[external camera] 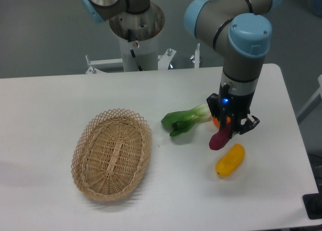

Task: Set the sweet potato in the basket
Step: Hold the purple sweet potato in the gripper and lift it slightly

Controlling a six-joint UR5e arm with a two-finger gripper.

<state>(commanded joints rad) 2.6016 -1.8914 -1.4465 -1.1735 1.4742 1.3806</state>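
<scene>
The black two-finger pincer (229,129), right of frame centre, is clamped on the smooth, tapered, reddish-purple sweet potato (219,139). The oval, light-tan woven wicker basket (111,154), with its lacy looped rim, sits lower left on the white counter (60,97).

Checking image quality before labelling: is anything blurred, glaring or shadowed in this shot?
Fixed camera: lighting even and soft, no harsh glare on the table; basket weave sharp; faint shadows under the yellow vegetable; the end effector and sweet potato slightly soft; arm cropped at top.
</scene>
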